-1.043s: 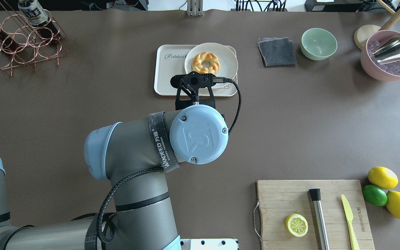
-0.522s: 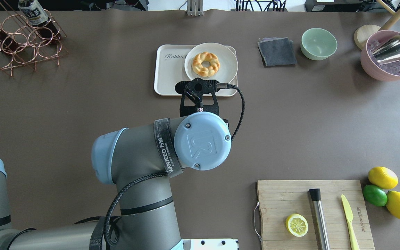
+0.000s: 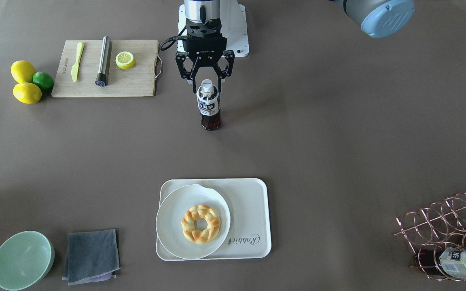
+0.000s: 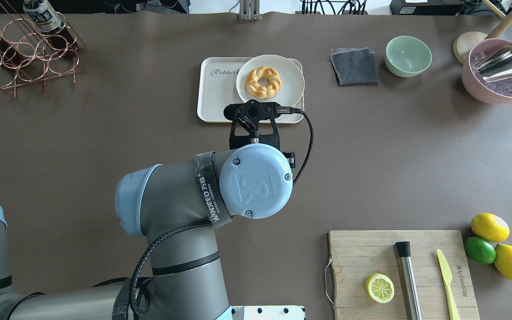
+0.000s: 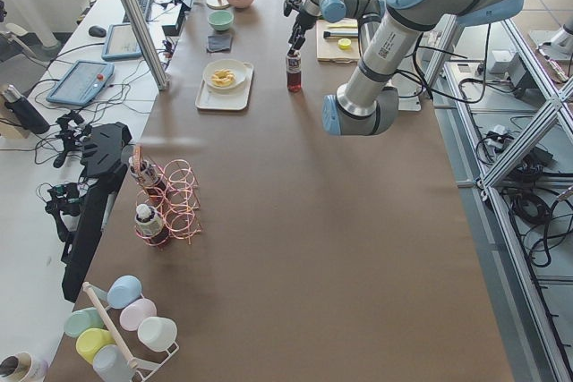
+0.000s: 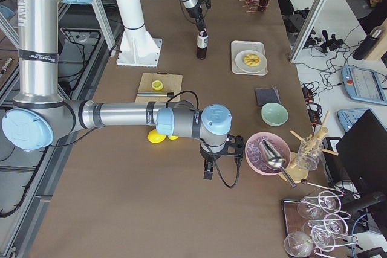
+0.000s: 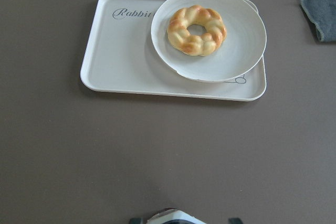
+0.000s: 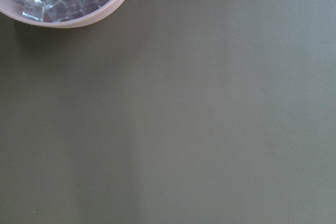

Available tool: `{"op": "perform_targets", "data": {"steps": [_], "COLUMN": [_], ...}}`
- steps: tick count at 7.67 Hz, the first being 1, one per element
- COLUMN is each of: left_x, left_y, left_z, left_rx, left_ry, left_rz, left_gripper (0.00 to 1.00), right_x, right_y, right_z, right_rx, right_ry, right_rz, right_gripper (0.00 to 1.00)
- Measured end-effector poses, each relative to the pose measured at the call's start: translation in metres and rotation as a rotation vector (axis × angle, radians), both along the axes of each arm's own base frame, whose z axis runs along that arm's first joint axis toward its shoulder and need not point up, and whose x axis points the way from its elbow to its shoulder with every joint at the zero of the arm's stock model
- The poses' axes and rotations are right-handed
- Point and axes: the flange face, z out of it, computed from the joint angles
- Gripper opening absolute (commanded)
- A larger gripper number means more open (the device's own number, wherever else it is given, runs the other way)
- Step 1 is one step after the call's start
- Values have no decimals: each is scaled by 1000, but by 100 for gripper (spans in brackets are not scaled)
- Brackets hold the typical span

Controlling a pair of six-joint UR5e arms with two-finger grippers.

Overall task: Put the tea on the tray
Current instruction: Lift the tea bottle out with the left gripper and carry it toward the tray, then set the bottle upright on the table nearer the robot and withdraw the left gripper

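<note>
The tea [image 3: 209, 106] stands upright on the bare table, about halfway between the robot's base and the tray [image 3: 249, 202]. My left gripper [image 3: 208, 83] hangs just over its white cap with the fingers spread to either side, open and holding nothing. In the left wrist view the cap [image 7: 173, 217] shows at the bottom edge and the tray [image 7: 121, 51] lies ahead. In the overhead view my wrist hides the bottle. My right gripper [image 6: 207, 173] shows only in the exterior right view, beside the pink bowl; I cannot tell whether it is open or shut.
A round plate [image 3: 176, 238] with a doughnut [image 3: 201, 223] fills the tray's half away from its "Rabbit" script. A copper rack [image 4: 29, 53] with two more bottles stands far left. A wooden board [image 3: 107, 79], a grey cloth [image 3: 91, 255] and a green bowl [image 3: 22, 259] also lie about.
My left wrist has drawn back a little from the tray toward the robot's base, then nearly stopped. Nothing else has moved.
</note>
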Motion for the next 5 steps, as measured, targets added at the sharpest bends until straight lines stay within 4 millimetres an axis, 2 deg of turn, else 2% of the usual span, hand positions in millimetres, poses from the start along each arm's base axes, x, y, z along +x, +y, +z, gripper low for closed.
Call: {"op": "perform_targets", "data": {"steps": [2,3,4,5], "left_x": [-8,-20,-38,-62], "left_y": [2,1,-5,-22], "left_z": [-6,-12,-17,-17], "left_rx": [8,18,35,41], "left_ry": [17,32,29,7], "left_rz": [2,4,8,27], "left_gripper": [98,98,98,98], "right_x": [0,0,0,0], "right_y": [2,3,5,6], "right_z": [2,3,6,7], "right_rx": [-2,-8,-15,-20], "right_ry": [0,-1,-1,-4], "right_rz": [-1,0,1,2], "right_gripper": [100,100,100,100]}}
